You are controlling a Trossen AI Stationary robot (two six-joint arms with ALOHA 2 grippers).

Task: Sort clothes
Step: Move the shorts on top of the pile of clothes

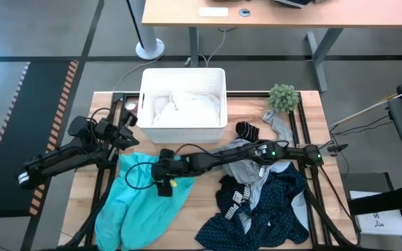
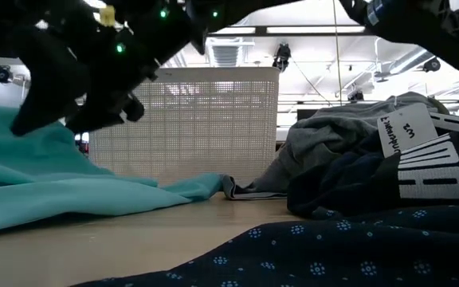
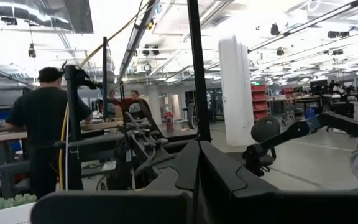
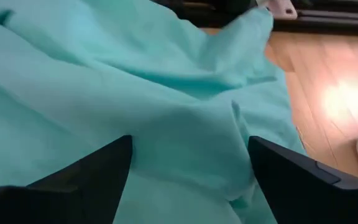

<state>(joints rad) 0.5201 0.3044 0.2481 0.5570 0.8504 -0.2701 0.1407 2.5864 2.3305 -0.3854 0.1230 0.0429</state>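
Note:
A teal garment [image 1: 142, 206] lies spread on the table's near left part. My right gripper [image 1: 160, 176] reaches across from the right and stands open just over its far part, fingers wide apart with teal cloth [image 4: 135, 74] below and beyond them. A pile of navy dotted and grey clothes [image 1: 260, 202] lies at the near right. A black sock with white stripes [image 1: 246, 130] and a grey one [image 1: 278, 127] lie behind it. White clothes fill the white basket [image 1: 183, 71] at the far middle. My left gripper [image 1: 132, 120] waits shut at the left, pointing into the room.
A small fuzzy green plant [image 1: 283, 97] stands at the far right corner. The black frame rails [image 1: 306, 150] cross the table beside the pile. In the low view the navy dotted cloth [image 2: 293, 255] fills the near foreground. Bare wood [image 1: 201, 202] shows between the teal garment and the pile.

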